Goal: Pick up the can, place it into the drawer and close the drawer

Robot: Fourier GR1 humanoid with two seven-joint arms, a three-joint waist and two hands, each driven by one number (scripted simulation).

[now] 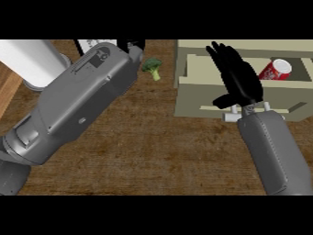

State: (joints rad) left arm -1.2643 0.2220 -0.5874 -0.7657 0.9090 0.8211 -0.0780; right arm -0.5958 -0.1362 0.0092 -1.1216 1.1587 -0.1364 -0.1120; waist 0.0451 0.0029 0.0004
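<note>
From the head view, the red can (275,69) stands upright inside the open beige drawer (192,98), toward its right part, and the right hand (237,75) stands just left of it with fingers straight and spread wide, holding nothing. The left hand (133,46) shows only as a dark bit past the grey forearm at the view's top, so I cannot tell how its fingers stand. On the wooden desk (152,147) a small piece of broccoli (153,67) lies between the left forearm and the drawer, and a white cylinder (30,59) stands at upper left.
</note>
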